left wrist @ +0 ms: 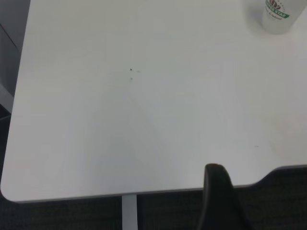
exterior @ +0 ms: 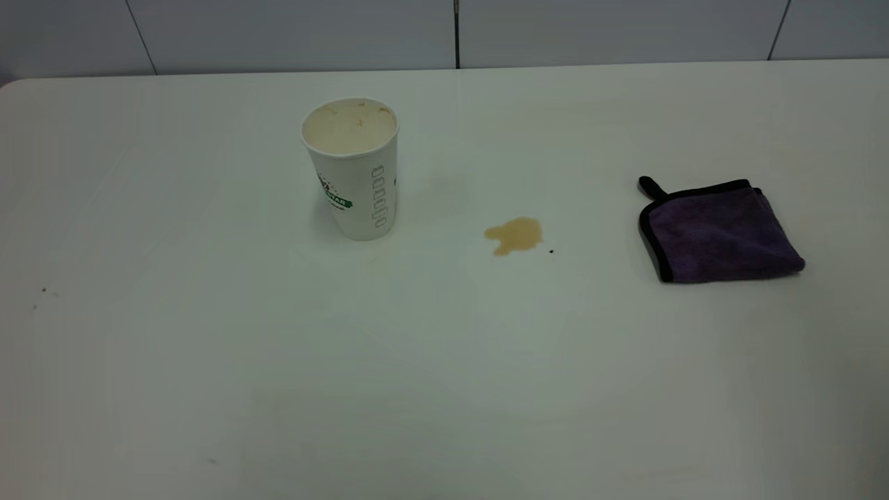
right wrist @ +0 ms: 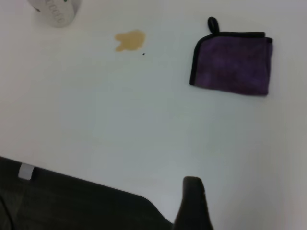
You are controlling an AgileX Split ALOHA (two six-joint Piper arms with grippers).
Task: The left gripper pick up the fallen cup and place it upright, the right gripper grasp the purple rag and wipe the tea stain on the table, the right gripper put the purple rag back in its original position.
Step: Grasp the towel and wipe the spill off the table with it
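Cup and rag flank stain.

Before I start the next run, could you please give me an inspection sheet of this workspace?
Surface: white table, a few tiny dark specks.
Job's things: cup upright; tea stain unwiped, between cup and rag; purple rag folded, lying flat, apart from the stain.
Clutter: black speck beside the stain.
Grippers: left gripper and right gripper each back near the table edge, holding nothing.
Cables: nothing seen.
Surroundings: grey panelled wall behind the table.
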